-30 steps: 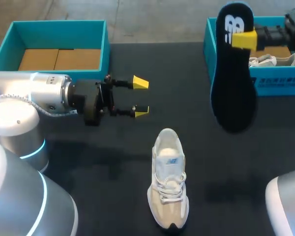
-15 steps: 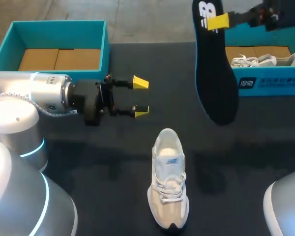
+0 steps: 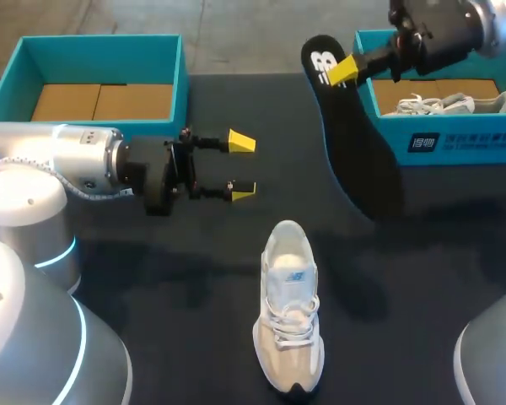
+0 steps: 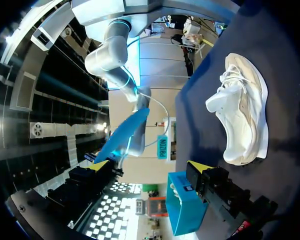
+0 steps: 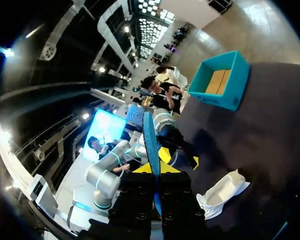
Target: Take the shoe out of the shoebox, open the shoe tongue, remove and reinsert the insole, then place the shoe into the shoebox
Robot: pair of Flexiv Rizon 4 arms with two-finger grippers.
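Starting nearest us, the shoe point(image 3: 288, 312) lies on the table. Its upper looks soft and light, so we would steady it by the firmer heel collar. Beyond it, our left gripper point(image 3: 241, 166) hovers empty with its fingers spread. Farther off, our right gripper point(image 3: 344, 71) pinches the insole point(image 3: 358, 152) near its narrower end. Thin and floppy, the insole dangles beside the shoebox point(image 3: 455, 143).
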